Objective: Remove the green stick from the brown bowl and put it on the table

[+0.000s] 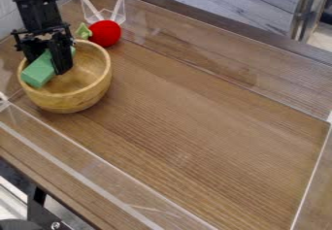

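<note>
The brown bowl (72, 86) is a light tan wooden bowl sitting at the table's far left. My gripper (46, 61) hangs over the bowl's left rim, pointing steeply down, and is shut on the green stick (39, 72). The bright green block is tilted and lifted clear of the bowl's floor, overlapping the left rim in this view. The black fingers (60, 51) partly cover its upper end. The wood-grain table (195, 127) spreads out to the right.
A red round toy with green leaves (104, 32) lies just behind the bowl to its right. Clear plastic walls (78, 166) run along the table's edges. A metal frame (305, 20) stands beyond the far right corner.
</note>
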`<state>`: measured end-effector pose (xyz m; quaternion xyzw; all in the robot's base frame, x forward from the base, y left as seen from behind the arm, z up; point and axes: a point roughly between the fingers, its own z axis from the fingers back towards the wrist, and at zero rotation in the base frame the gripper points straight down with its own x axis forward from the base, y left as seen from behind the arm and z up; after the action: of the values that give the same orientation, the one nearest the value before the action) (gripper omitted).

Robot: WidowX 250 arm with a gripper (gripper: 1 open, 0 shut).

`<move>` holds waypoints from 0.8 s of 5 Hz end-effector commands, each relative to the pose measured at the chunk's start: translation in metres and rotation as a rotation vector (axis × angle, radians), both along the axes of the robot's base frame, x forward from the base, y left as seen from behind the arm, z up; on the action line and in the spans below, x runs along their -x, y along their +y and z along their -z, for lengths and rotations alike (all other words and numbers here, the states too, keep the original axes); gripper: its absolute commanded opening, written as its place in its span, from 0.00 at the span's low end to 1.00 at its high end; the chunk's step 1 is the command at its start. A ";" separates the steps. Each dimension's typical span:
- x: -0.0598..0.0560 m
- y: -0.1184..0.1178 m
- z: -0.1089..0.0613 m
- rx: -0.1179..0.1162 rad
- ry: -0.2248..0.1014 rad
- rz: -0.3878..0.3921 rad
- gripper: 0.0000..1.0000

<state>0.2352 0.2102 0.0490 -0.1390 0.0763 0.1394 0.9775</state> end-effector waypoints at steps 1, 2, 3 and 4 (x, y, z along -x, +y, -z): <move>-0.006 0.010 -0.019 -0.052 -0.049 -0.019 0.00; -0.007 0.009 -0.021 -0.050 -0.052 -0.028 0.00; -0.008 0.008 -0.025 -0.049 -0.057 -0.037 0.00; -0.005 0.006 -0.041 -0.047 -0.062 -0.024 0.00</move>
<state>0.2335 0.2054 0.0595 -0.1529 0.0853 0.1480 0.9734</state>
